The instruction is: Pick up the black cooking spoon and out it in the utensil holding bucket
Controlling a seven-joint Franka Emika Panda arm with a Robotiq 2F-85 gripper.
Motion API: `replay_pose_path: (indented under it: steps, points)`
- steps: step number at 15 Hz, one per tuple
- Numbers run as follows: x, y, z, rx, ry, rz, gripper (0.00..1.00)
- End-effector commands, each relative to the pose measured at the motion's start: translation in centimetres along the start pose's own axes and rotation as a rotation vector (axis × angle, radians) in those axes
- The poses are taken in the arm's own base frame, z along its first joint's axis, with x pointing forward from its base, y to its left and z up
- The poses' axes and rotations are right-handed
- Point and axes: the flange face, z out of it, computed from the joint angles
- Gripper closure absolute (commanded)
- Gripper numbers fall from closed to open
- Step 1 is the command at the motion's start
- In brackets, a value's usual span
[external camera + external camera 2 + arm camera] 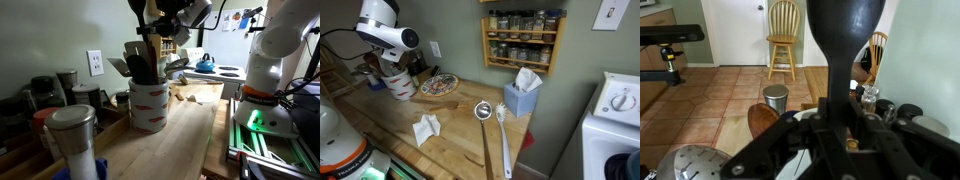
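**Spotter:** Where's the black cooking spoon?

**Operator:** I've got it. My gripper is clamped on its handle. In the wrist view the bowl sticks out well ahead of the fingers.

**Spotter:** And the utensil bucket?

**Operator:** It's just below the tool in both exterior views, with other utensils standing in it. I haven't let go of the spoon yet, and I can't tell how close it is to the rim or whether its handle already reaches in.

**Spotter:** Anything else nearby?

**Operator:** A steel ladle and a white pasta server lie on the counter, well away from the tool, beside a tissue box.
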Motion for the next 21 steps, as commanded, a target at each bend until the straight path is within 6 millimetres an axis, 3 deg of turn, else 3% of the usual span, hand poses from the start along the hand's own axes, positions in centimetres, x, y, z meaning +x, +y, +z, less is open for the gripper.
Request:
replay_pose_path:
  steps: [1, 7, 17, 21]
  points:
    - [0.9, 0.4, 0.1, 0.017, -0.037, 0.074, 0.94]
    - [2.8, -0.4, 0.0, 0.023, -0.081, 0.113, 0.94]
    - [7.8, -0.9, -1.0, 0.036, -0.113, 0.179, 0.94]
    - [8.7, -0.9, -1.1, 0.032, -0.116, 0.190, 0.94]
